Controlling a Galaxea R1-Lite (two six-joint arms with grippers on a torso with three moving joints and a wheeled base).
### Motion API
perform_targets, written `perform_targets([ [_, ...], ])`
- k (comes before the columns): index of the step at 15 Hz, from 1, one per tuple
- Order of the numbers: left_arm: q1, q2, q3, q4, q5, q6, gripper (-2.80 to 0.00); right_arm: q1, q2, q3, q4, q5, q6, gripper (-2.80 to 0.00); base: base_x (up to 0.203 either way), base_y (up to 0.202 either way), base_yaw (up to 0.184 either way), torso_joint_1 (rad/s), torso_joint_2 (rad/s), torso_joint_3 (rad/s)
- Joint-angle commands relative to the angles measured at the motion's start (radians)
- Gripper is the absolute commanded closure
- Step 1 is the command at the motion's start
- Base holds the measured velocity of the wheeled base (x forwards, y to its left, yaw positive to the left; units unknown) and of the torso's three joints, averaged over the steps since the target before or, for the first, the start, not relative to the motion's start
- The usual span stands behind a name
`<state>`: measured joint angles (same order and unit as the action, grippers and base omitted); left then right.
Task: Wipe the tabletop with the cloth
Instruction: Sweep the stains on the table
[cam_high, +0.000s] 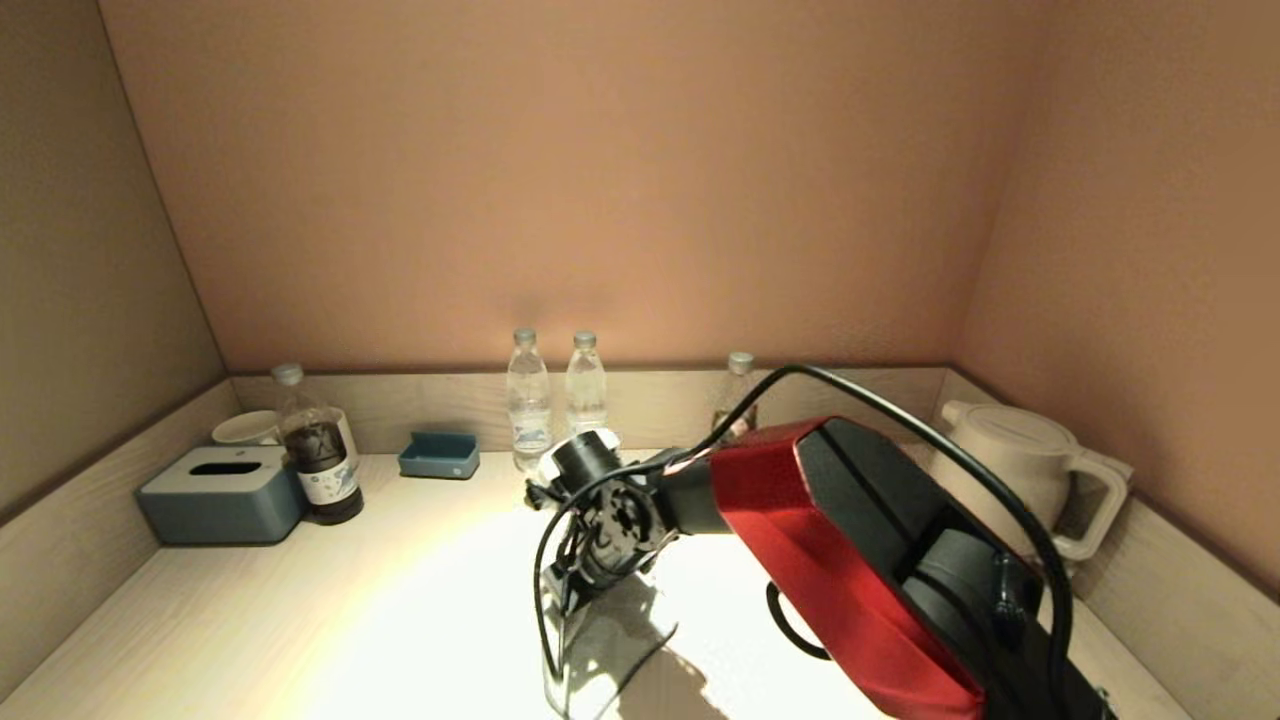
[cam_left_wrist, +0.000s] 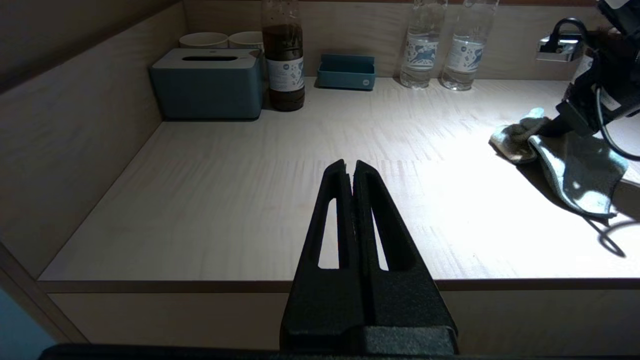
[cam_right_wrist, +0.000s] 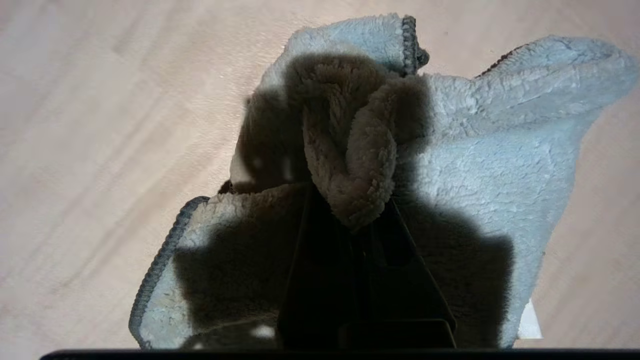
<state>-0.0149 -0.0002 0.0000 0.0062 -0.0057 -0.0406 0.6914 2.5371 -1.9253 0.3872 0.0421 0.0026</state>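
Note:
A pale blue fleecy cloth (cam_right_wrist: 500, 150) lies crumpled on the light wooden tabletop (cam_high: 300, 620), right of centre. It also shows in the head view (cam_high: 610, 650) and the left wrist view (cam_left_wrist: 580, 170). My right gripper (cam_right_wrist: 352, 207) points down onto it and is shut on a bunched fold of the cloth; in the head view it sits below the red arm (cam_high: 572, 592). My left gripper (cam_left_wrist: 350, 167) is shut and empty, parked just off the table's front edge on the left side, out of the head view.
Along the back wall stand a blue-grey tissue box (cam_high: 222, 493), cups (cam_high: 245, 427), a dark bottle (cam_high: 318, 450), a small blue tray (cam_high: 439, 455), water bottles (cam_high: 528, 400) and a white kettle (cam_high: 1030, 470) at right. Low wooden walls edge three sides.

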Motion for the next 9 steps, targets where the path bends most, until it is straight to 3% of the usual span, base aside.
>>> perform_targets([
  [1,0.0,0.0,0.0,0.0,0.0,-0.001,0.0,-0.033,-0.017,0.002,0.061,0.002,0.016,0.0,0.0,0.0,0.0,0.0,0.0,0.0],
  [9,0.0,0.0,0.0,0.0,0.0,-0.001,0.0,-0.203,-0.104,0.121,0.09,0.016,0.019,0.0,0.0,0.0,0.0,0.0,0.0,0.0],
])
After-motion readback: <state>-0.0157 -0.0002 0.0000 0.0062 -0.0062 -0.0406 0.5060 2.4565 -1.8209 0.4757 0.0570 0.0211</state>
